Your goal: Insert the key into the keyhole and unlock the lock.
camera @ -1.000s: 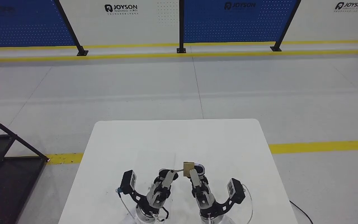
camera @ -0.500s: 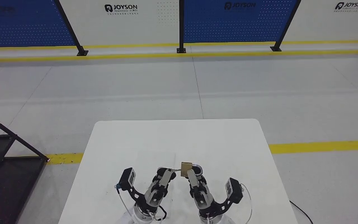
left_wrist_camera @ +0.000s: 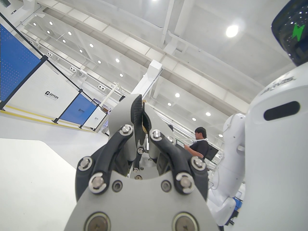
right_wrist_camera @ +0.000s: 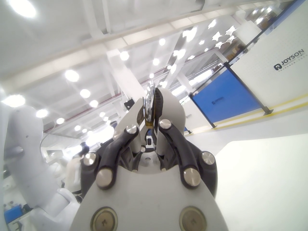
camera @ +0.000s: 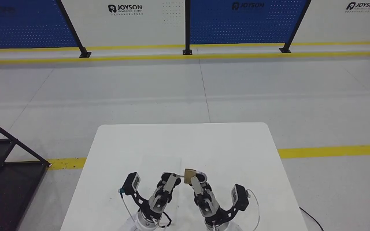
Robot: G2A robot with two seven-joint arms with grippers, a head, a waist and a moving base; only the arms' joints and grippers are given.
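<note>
- Lock [camera: 190, 172]: a small brass-coloured block with a bright, curved steel shackle. It sits at lower centre of the top view, lifted clear of the table, between the two gripper tips.
- Key [left_wrist_camera: 144, 123]: a thin, flat, brass-toned sliver at the centre of the left wrist view. Only its edge shows, and I cannot tell whether its tip has entered the keyhole.
- Left gripper [left_wrist_camera: 142, 110]: pinched down to the key's thickness, with the blade sandwiched between ribbed black pads [left_wrist_camera: 135, 109]. The finger shells are smooth and grey.
- Right gripper [right_wrist_camera: 151, 103]: clamped across the lock, seen edge-on. The polished shackle rises just past the fingertips.
- Step in hand, as judged: lining up the key and pushing it in.
  - Hold the lock rigid and set the blade in line with the keyway.
  - Advance straight with light force, and turn only once the key is fully seated.
  - A flat blade held this narrowly is likely to pivot in the pads if pushed off-axis.
- Table [camera: 243, 144]: white, matte and flat, with rounded corners, across the lower half of the top view.
</note>
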